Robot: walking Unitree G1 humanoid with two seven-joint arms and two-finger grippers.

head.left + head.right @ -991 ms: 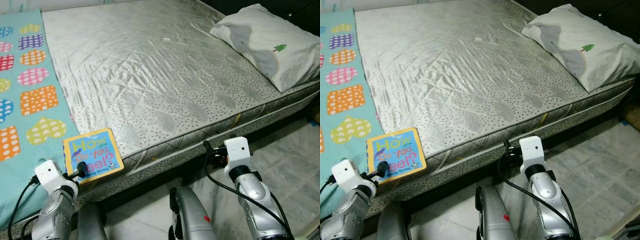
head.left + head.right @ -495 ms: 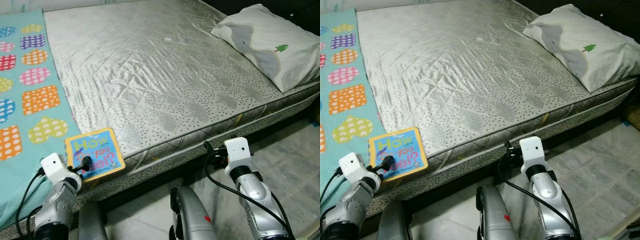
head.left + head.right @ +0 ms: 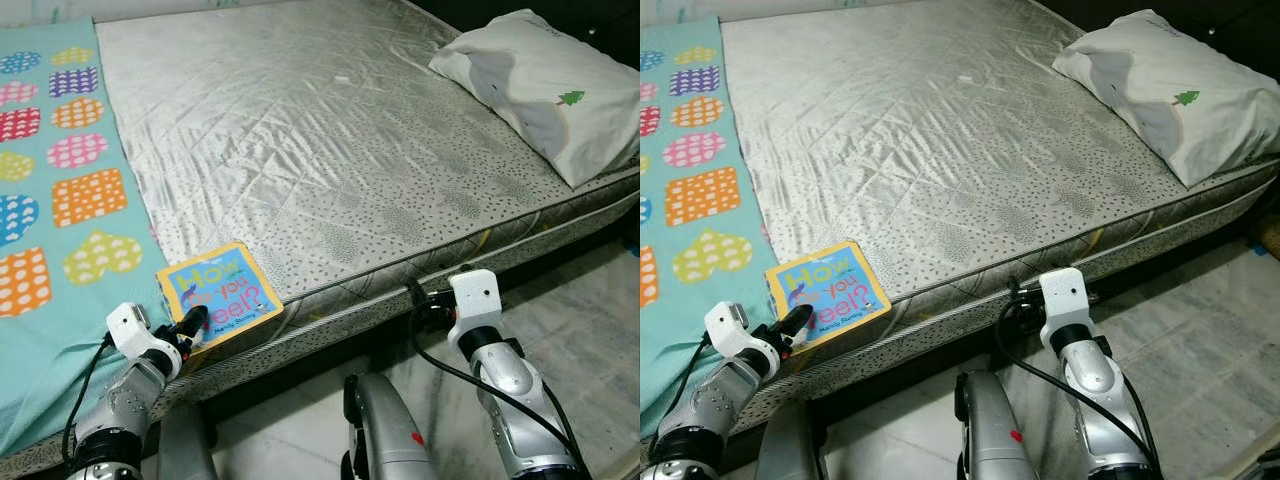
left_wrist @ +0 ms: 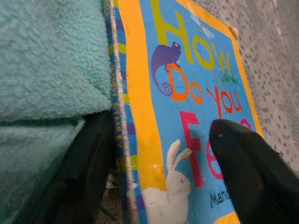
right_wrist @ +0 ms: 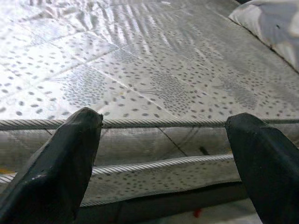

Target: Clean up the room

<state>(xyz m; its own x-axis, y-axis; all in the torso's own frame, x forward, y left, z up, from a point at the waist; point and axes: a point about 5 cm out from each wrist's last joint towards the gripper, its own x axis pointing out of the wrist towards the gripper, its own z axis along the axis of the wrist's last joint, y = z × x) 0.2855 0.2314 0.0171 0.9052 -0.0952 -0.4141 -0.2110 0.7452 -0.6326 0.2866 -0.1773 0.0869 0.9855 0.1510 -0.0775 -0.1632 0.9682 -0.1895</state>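
Note:
A children's board book (image 3: 220, 293) with a blue cover and yellow border, titled "How Do You Feel?", lies at the near edge of the bed, where the teal blanket (image 3: 60, 180) meets the bare silver mattress (image 3: 330, 150). My left gripper (image 3: 190, 325) is open at the book's near corner. In the left wrist view one of its fingers (image 4: 84, 158) sits beside the spine and the other is over the cover (image 4: 187, 93). My right gripper (image 5: 163, 121) is open and holds nothing, level with the mattress's side edge.
A white pillow (image 3: 540, 90) with a small green tree print lies at the far right of the bed. Marble floor (image 3: 590, 300) runs along the bed's near right side. The blanket carries coloured heart patches.
The left gripper moved right to the book's corner. The book has turned and slid a little to the right. The right arm stayed put.

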